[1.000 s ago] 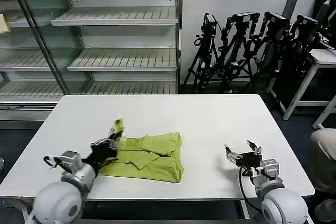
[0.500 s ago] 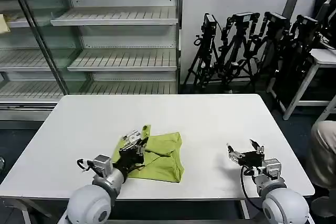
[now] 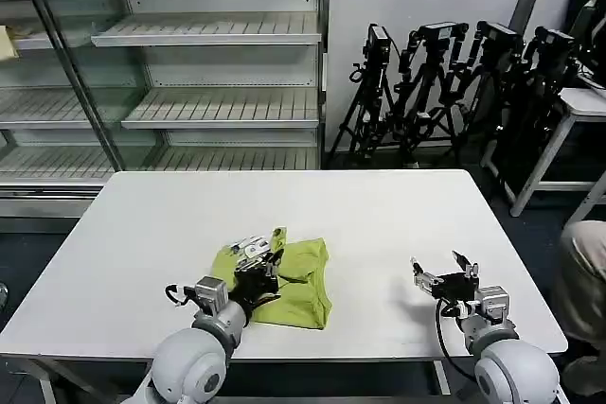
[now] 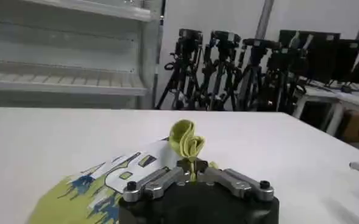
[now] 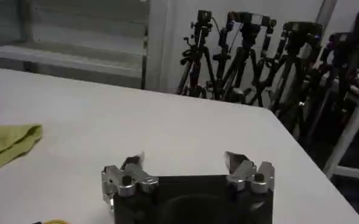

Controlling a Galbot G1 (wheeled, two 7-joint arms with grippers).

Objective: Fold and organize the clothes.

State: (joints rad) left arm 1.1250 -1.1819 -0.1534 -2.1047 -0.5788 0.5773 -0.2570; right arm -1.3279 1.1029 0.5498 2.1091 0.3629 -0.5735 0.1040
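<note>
Left gripper is clamped on a bunched fold of the lime T-shirt, lifting it above the shirt's middle on the white table. Right gripper rests wide open and empty, well apart.

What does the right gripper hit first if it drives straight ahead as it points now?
Probably nothing nearby: the right gripper, jaws open, points across bare table toward its far edge. The T-shirt lies off to the side, outside that line. Depth is uncertain.

Robotics lab or test studio — white table in the near field, bare retail-style shelving far left, camera tripods clustered far right.
</note>
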